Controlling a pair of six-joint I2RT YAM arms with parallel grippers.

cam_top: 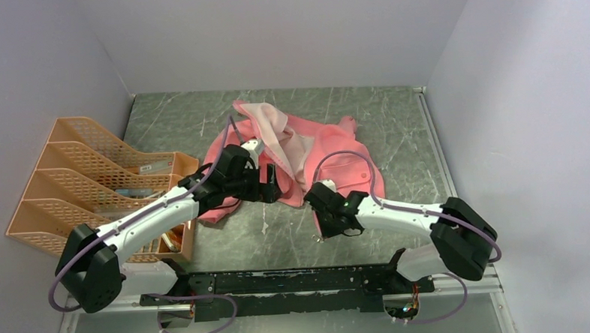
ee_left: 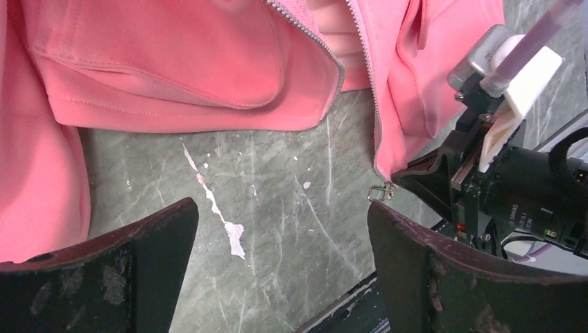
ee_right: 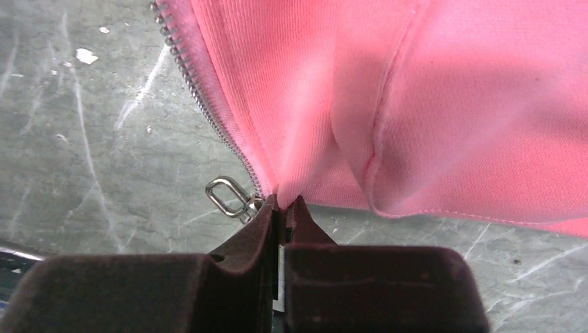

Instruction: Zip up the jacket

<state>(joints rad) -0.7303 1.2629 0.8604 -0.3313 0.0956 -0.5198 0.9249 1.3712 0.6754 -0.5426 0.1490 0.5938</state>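
Observation:
The salmon-pink jacket point(cam_top: 329, 161) lies open and rumpled in the middle of the table, its paler lining point(cam_top: 272, 130) folded outward. My right gripper point(ee_right: 284, 202) is shut on the bottom hem corner of the right front panel point(ee_right: 388, 104), just beside the zipper teeth point(ee_right: 201, 90) and the metal pull ring point(ee_right: 225, 195). From above, the right gripper point(cam_top: 317, 191) sits at the jacket's near edge. My left gripper point(ee_left: 281, 229) hangs open over bare table between the two front panels, nothing between its fingers; the pull ring point(ee_left: 378, 193) lies close to my right gripper's fingertips. The left gripper point(cam_top: 272, 190) is just left of the right one.
Orange mesh file trays point(cam_top: 90, 183) stand at the left by the left arm. Grey walls close in the table on three sides. A black rail point(cam_top: 282, 283) runs along the near edge. Chipped white marks point(ee_left: 222, 222) scar the green tabletop point(cam_top: 395, 117).

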